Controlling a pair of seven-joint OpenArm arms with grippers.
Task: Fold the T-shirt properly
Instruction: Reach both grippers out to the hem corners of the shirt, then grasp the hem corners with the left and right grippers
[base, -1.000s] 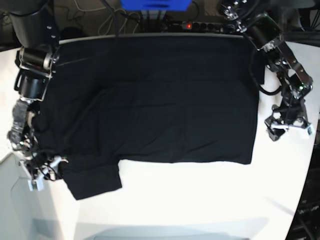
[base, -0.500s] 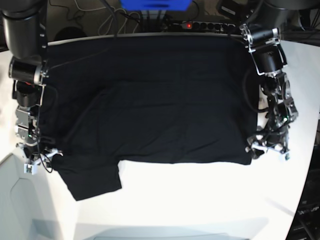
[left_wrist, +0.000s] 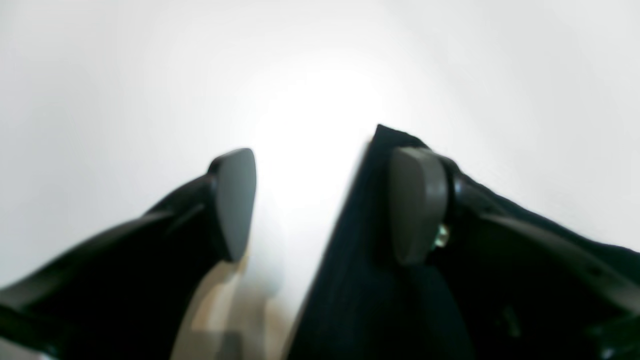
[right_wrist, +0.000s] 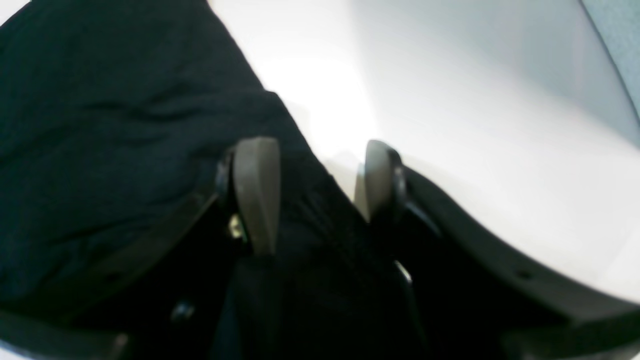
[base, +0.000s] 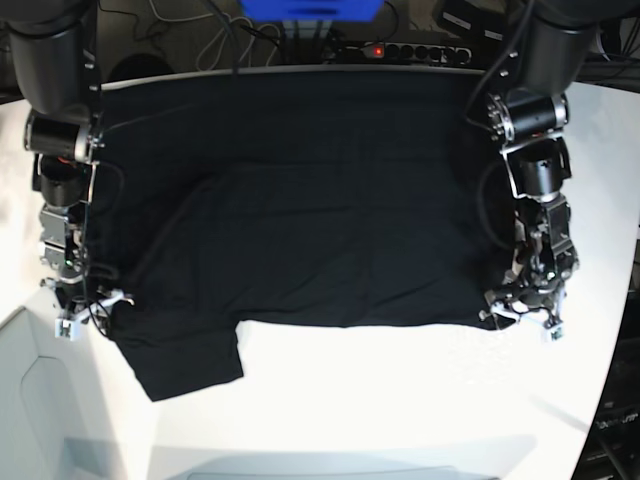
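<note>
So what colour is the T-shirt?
The T-shirt is plain black all over; no print shows. The base view shows it best.

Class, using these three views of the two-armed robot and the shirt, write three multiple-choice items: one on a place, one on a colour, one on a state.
1. Where is the left gripper?
A. at the near corner of the large black cloth T-shirt on the base view's right
B. over the shirt's middle
C. off the white table

2. What colour is the shirt's visible side?
A. white
B. plain black
C. red

3. How do the jaws of the right gripper stand?
A. shut on nothing
B. out of view
C. apart, with the shirt's edge between them

Answers: 1 A, the base view shows it at that corner, and the left wrist view shows the cloth corner by one pad. 2 B, no print shows. 3 C, the right wrist view shows the pads apart with cloth between.
</note>
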